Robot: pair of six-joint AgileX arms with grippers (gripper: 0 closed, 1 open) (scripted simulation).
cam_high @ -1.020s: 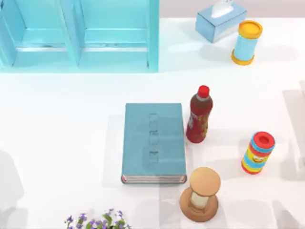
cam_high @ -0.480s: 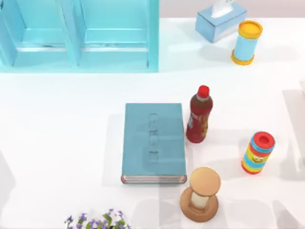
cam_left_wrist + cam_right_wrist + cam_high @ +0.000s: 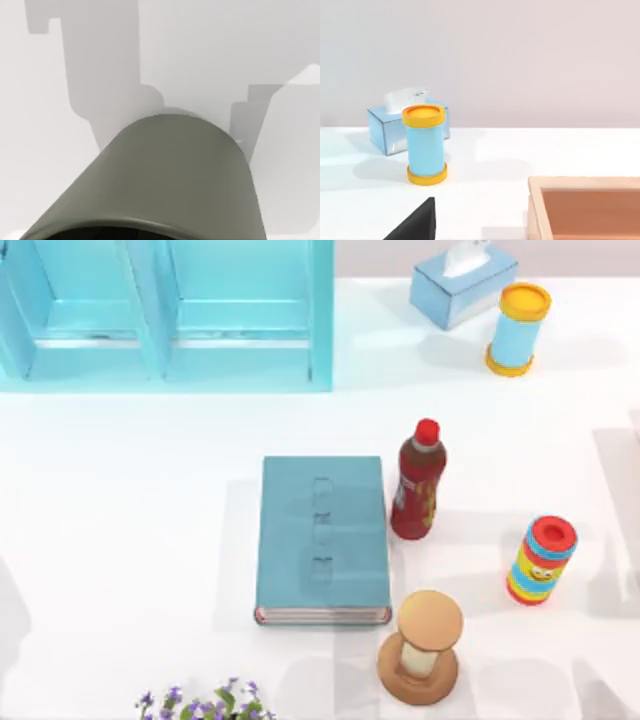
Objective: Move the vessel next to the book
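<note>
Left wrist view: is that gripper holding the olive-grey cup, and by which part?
Cannot be told. The vessel sits close under the camera over white table, but no fingers show, so neither a hold nor its place is visible.

Even, bright light throughout. Soft grey shadows fall on the white table beside the book and bottle. No glare. Close cup looks slightly soft.

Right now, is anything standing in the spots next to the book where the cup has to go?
Partly. The red-capped bottle stands against the book's right edge and the wooden hourglass sits off its near right corner. The book's left side looks free.
</note>
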